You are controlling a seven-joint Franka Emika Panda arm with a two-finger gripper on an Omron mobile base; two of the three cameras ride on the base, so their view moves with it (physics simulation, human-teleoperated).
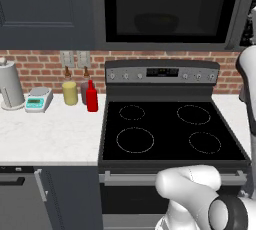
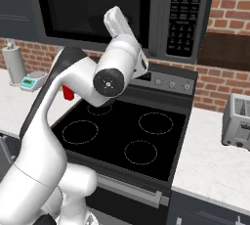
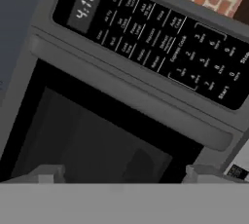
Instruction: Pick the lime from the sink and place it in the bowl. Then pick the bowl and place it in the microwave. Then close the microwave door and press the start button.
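The microwave [image 1: 170,9] hangs above the stove with the microwave door [image 2: 93,9] shut. Through its dark window a dim round shape, the bowl [image 1: 156,22], sits inside. The lime and the sink are out of view. My arm [image 2: 110,72] reaches up toward the microwave's right side. In the hand view my gripper [image 3: 121,175] is open, its fingertips [image 3: 48,173] spread wide with nothing between them. It faces the door window [image 3: 97,135] and the long curved handle [image 3: 131,91]. Beyond the handle lies the button panel [image 3: 155,38], with the Start button [image 3: 223,92] at its far corner.
A black cooktop [image 1: 170,131] lies below the microwave. On the left counter stand a red bottle [image 1: 92,96], a yellow jar [image 1: 70,93], a small scale [image 1: 39,99] and a paper towel roll [image 1: 10,85]. A toaster [image 2: 238,121] sits on the right counter.
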